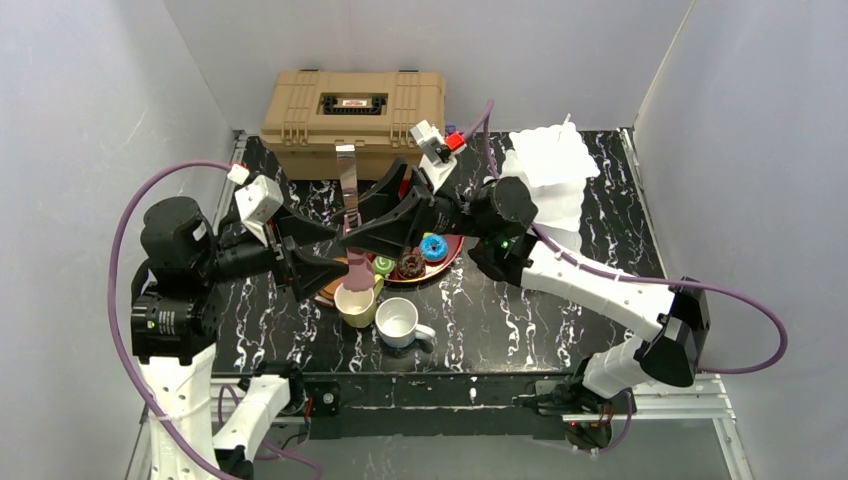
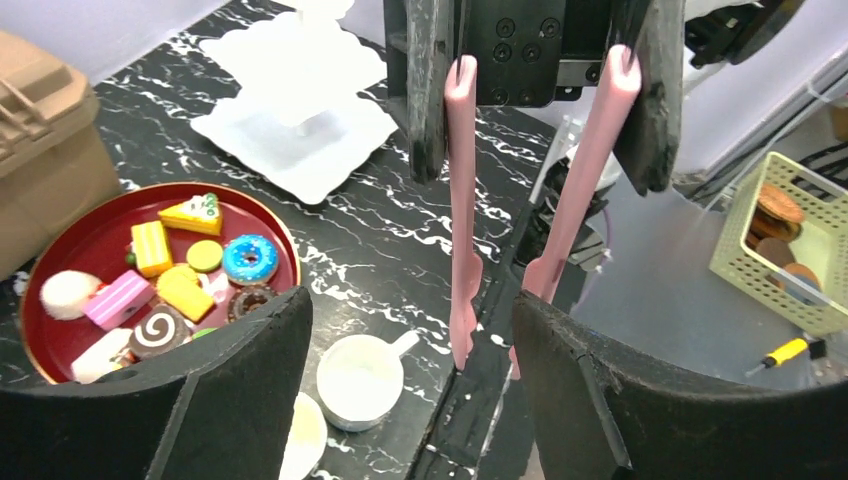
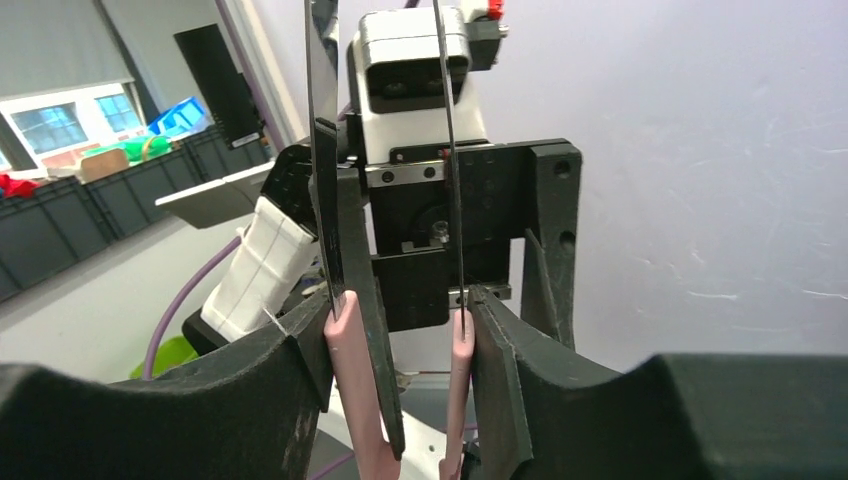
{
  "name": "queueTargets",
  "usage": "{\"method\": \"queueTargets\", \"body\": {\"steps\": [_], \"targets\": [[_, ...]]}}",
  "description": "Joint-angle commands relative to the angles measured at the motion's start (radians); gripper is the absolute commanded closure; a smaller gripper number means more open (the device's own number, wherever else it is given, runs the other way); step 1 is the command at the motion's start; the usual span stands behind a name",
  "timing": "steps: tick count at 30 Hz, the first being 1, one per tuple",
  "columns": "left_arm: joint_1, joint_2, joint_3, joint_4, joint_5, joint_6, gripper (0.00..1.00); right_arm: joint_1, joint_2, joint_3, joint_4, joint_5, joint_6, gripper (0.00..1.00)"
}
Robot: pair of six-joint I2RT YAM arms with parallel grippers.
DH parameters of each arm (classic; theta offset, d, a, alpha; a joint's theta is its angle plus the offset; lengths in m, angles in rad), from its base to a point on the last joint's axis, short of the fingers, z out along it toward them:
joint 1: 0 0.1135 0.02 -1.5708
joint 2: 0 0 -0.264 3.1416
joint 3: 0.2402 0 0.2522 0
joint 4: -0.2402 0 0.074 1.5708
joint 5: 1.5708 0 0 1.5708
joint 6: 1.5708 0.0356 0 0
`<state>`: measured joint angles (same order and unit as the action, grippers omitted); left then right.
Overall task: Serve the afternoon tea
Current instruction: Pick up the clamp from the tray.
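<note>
Metal tongs (image 1: 347, 190) with pink tips (image 2: 462, 300) hang upright above the mugs. My right gripper (image 1: 365, 215) is part open around their arms, seen in the right wrist view (image 3: 400, 340) with a finger pressed on each pink arm (image 3: 350, 390). My left gripper (image 1: 335, 250) is open, its fingers (image 2: 230, 400) wide apart around the tong tips. Toy pastries (image 2: 170, 270) lie in a red round tray (image 1: 455, 250). The pale yellow mug (image 1: 355, 305) and white mug (image 1: 400, 322) stand in front of it. Toy burger buns and patties lie in a green basket beyond the table edge.
A tan ribbed toolbox (image 1: 352, 115) stands at the back left. A white tiered stand (image 1: 545, 165) stands at the back right, also in the left wrist view (image 2: 295, 110). The green basket (image 2: 740, 255) and a yellow-handled tool (image 2: 785, 352) lie below the table's near edge.
</note>
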<state>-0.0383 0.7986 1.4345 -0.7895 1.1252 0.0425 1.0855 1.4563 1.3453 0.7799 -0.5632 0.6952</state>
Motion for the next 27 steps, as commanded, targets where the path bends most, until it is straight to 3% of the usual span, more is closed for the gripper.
{"method": "queueTargets", "body": {"steps": [1,8,16,21,23,27], "targets": [[0.000,-0.014,0.030,0.022,-0.061,0.020,0.28,-0.022,-0.047,-0.015,-0.013,0.026,-0.028,0.44],[0.000,-0.024,0.062,0.002,-0.147,0.089,0.21,-0.072,-0.088,-0.046,-0.067,0.018,-0.052,0.41],[0.000,-0.045,0.033,0.050,-0.265,0.140,0.18,-0.108,-0.120,-0.063,-0.289,0.079,-0.222,0.45],[0.000,0.020,0.077,0.164,-0.171,0.013,0.13,-0.108,-0.102,-0.057,-0.428,0.148,-0.368,0.45],[0.000,0.061,0.088,0.242,-0.183,-0.084,0.14,-0.108,-0.100,-0.057,-0.481,0.196,-0.438,0.46],[0.000,0.160,0.132,0.257,-0.224,-0.116,0.16,-0.107,-0.102,-0.081,-0.519,0.296,-0.544,0.46]]}}
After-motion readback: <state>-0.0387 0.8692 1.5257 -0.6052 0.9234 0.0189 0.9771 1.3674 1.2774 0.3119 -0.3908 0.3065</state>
